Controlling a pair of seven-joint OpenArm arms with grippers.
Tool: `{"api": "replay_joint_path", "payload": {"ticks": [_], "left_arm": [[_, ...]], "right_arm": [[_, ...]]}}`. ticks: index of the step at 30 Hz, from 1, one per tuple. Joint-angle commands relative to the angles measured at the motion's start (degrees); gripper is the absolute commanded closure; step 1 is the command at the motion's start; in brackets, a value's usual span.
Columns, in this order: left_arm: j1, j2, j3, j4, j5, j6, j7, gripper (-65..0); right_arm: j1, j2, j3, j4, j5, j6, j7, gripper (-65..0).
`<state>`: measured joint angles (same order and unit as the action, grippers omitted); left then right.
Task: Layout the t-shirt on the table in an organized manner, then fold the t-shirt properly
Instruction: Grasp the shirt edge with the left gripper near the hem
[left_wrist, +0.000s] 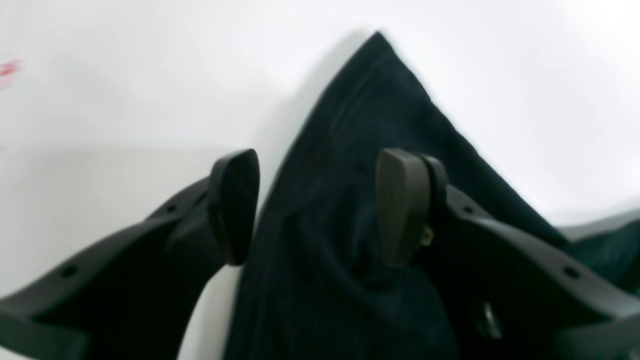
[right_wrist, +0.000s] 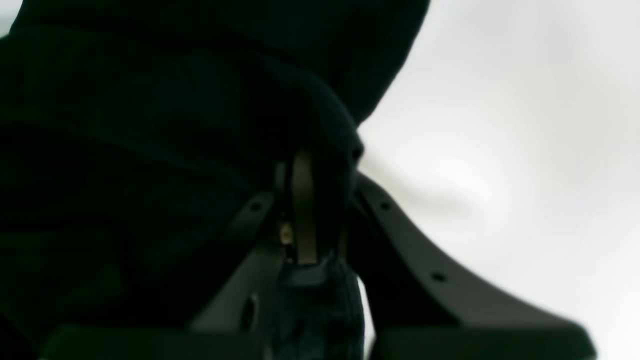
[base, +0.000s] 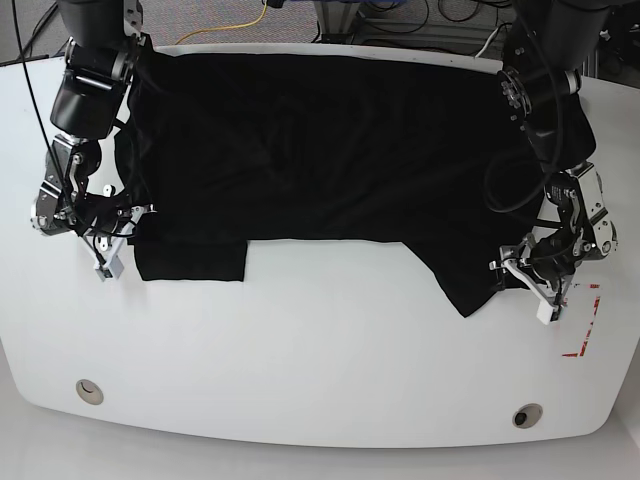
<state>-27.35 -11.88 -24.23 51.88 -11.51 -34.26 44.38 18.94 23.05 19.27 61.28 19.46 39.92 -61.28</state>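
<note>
Left tool (left_wrist: 317, 207) spread over the t-shirt (left_wrist: 350, 200) sleeve tip pointing ahead; right tool (right_wrist: 315, 210) pinching opposite sleeve.

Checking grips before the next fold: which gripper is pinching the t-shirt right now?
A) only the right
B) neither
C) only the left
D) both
A: in its wrist view the right gripper is shut on a bunch of the t-shirt, while the left gripper has its jaws spread apart, with the cloth lying loose between them on the table.
</note>
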Motion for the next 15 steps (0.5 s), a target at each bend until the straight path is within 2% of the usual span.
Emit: {"api": "replay_joint_path", "payload": {"ticks": [1, 4, 9, 15], "left_arm": [[-3.1, -0.9, 1.7, -3.4, -0.8, 0.0, -3.0, -35.0], [-4.2, -0.9, 3.3, -7.6, -0.8, 0.4, -6.0, -35.0], [-5.7, -0.9, 6.2, -12.4, -0.8, 4.2, -9.4, -35.1], [-6.6, -0.9, 8.8, -15.3, -0.8, 4.6, -10.0, -34.6]], "right_arm": [[1.3, 1.2, 0.3, 0.8, 0.4, 0.1, 0.7, -3.5], [1.3, 1.2, 0.3, 0.8, 0.5, 0.1, 0.7, -3.5], [1.3, 1.2, 0.3, 0.9, 0.5, 0.1, 0.7, -3.5], [1.3, 1.2, 0.3, 0.9, 0.5, 0.1, 0.7, -3.5]]}}
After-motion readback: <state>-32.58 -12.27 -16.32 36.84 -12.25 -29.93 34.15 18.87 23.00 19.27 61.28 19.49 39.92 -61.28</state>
